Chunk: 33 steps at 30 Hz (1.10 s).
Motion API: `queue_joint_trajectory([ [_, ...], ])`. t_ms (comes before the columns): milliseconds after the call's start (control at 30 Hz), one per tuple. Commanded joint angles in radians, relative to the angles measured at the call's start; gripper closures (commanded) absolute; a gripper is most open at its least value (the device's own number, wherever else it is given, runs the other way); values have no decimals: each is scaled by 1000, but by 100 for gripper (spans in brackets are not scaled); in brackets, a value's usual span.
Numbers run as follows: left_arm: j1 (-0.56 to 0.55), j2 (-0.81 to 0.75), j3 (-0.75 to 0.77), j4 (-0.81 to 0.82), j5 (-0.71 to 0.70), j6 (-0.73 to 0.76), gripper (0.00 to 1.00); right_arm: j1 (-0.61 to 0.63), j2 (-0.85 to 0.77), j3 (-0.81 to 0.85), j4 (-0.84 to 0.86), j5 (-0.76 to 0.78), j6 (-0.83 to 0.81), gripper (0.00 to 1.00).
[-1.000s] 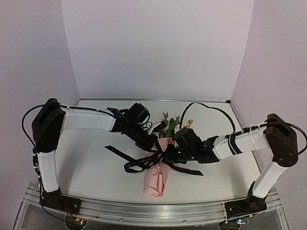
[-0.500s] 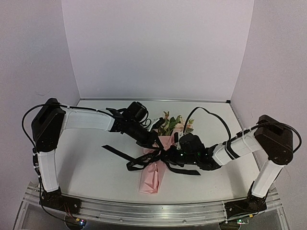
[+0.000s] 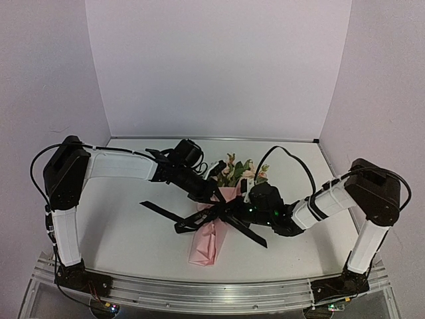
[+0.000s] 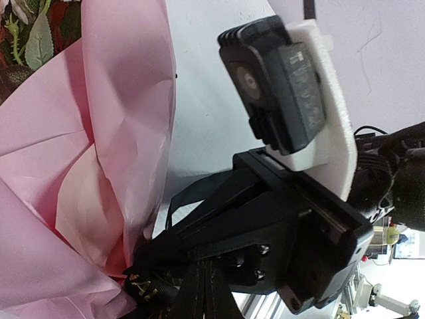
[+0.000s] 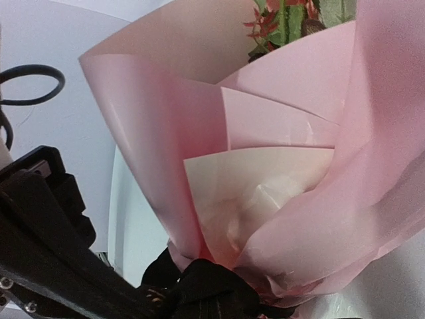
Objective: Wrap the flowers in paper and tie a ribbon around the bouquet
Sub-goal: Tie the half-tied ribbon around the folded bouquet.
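Between the two claws, the bouquet (image 3: pixel 211 236) is laid flat on the table (image 3: pixel 119 229). It is a cone made of pink paper (image 5: pixel 265 133), and the flowers (image 3: pixel 238 169) are held inside it. They are seen poking out of the wide end, on the far side of both claws. The narrow end is pointed the other way, toward the arm bases. The black ribbon (image 3: pixel 159 210) is wrapped around the middle of the cone, right where the claws meet. One loose end is stretched out on the table to the left of the left claw (image 3: pixel 214 194). Another is stretched out on the near side of the right claw (image 3: pixel 240 207). Both claws are squeezed shut, close against the knot. Whether the ribbon is pinched in them cannot be told.
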Motion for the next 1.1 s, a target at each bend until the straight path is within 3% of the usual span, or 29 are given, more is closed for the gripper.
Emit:
queue_joint_trajectory([
  [0, 13, -51, -12, 65, 10, -30, 100, -12, 62, 27, 132, -28, 60, 100],
  [567, 71, -78, -71, 86, -1, -63, 100, -6, 74, 30, 177, -80, 54, 100],
  [1067, 71, -104, -121, 60, 162, -3, 100, -42, 186, 150, 193, -95, 47, 100],
])
